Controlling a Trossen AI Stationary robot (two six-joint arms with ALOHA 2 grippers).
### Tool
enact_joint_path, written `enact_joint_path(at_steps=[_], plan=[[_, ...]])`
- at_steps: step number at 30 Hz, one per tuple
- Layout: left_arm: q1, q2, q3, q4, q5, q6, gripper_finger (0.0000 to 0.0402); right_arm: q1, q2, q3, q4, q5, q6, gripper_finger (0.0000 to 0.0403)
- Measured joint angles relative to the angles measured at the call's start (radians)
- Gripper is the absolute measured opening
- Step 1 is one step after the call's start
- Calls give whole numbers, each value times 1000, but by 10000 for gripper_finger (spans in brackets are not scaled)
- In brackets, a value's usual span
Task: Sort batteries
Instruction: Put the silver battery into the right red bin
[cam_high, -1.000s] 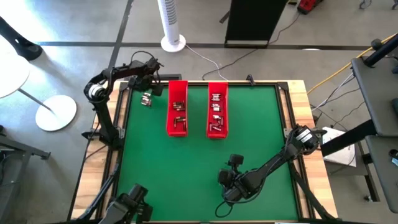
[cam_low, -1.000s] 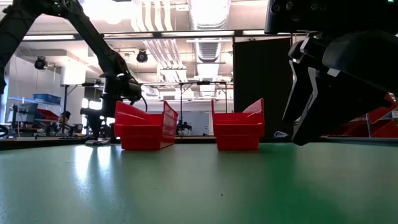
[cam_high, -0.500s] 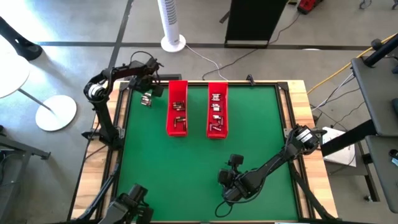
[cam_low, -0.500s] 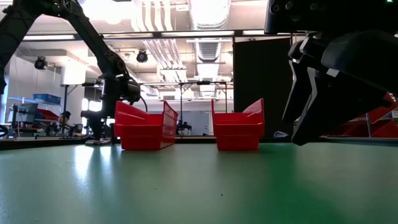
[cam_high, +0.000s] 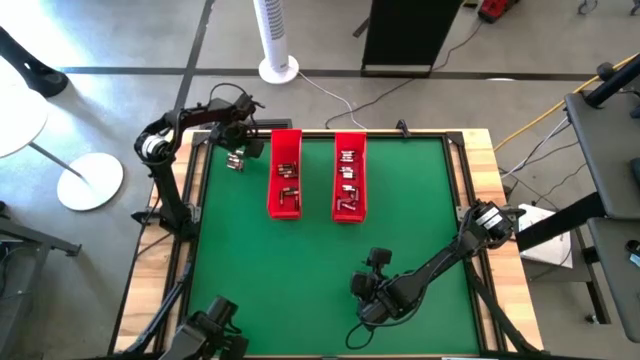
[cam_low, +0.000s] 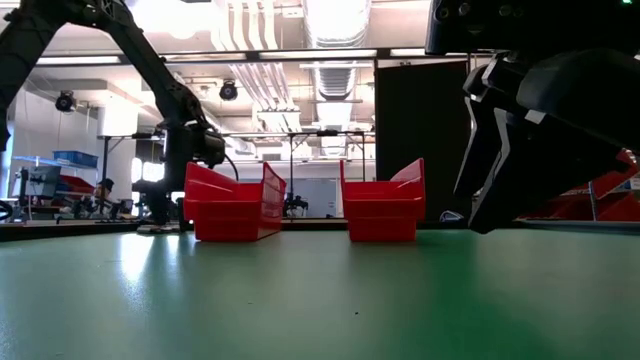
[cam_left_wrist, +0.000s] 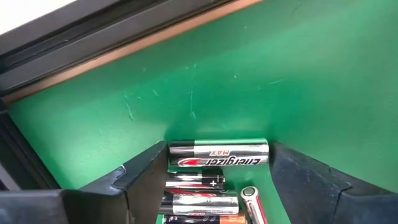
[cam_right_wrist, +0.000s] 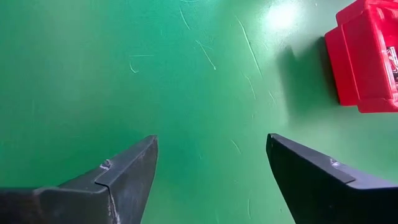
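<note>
Loose batteries (cam_left_wrist: 217, 155) lie on the tabletop (cam_high: 300, 270) just beside the left red tray (cam_high: 286, 172); left gripper (cam_left_wrist: 214, 186), spread, straddles them. Rigid, smooth, prone to rolling; grasp by the two ends, along the cylinder.

A robotics lab or workshop was suggested: exposed ceiling ducts (cam_low: 335, 25) and strip lighting were seen overhead, a bare concrete floor (cam_high: 90, 260), a tower fan (cam_high: 273, 40), and cluttered equipment racks (cam_low: 45, 180) behind.

The small cylindrical batteries (cam_left_wrist: 217, 154) between the left gripper's (cam_left_wrist: 214, 186) matt black plastic fingers (cam_left_wrist: 143, 180) have glossy metallic skins. The green table (cam_right_wrist: 186, 93) covering looks somewhat glossy, finely scratched. 2 red plastic trays (cam_high: 285, 172) look smooth.
</note>
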Motion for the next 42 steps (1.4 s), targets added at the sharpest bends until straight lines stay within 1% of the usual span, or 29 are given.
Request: enact_joint_path(at_steps=[8,15,26,37,42], plan=[[0,-3,-18,32,-1,-5,223,0,0,0,0,0,0,296],[-1,-3,-21,44,-13,-19,223,0,0,-3,2,0,0,288],[-3,-7,-22,56,-20,-6,218,0,0,-5,3,0,-1,302],[-4,-15,-23,43,-20,2,218,-3,0,-6,7,0,-2,290],[-6,-26,-23,36,-23,9,218,-5,0,-6,7,0,-2,294]])
